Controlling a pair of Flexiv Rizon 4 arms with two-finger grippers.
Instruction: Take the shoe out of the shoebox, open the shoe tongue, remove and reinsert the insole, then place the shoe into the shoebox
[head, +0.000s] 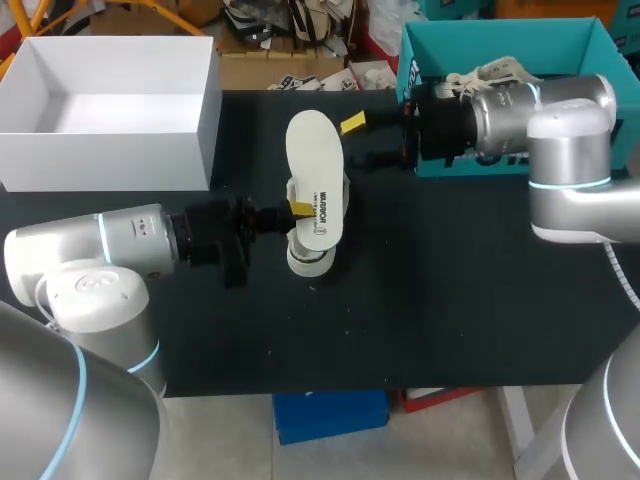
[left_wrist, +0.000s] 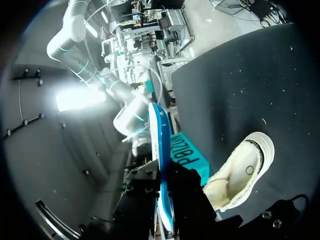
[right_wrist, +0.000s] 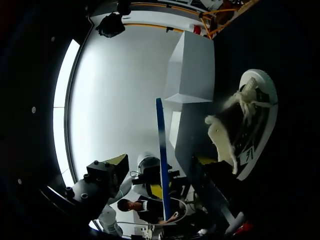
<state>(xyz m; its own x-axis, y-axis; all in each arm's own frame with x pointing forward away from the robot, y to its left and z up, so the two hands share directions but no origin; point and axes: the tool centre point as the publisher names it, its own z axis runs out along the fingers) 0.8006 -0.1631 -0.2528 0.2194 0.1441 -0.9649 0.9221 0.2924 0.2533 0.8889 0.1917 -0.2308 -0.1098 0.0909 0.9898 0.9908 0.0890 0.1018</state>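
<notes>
Between jaws of left claw (left_wrist: 164, 192), insole (left_wrist: 159, 135) (edge-on), seemingly pinched, over shoe (head: 308, 255)

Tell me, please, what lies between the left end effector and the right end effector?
The insole, white side up, in the head view; the left end effector holds one long edge, the right end effector is at the other.

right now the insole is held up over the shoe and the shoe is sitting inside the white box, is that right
Not quite. The insole is held up over the shoe, but the shoe stands on the black table, outside the white box, not inside it. The head view shows this.
</notes>
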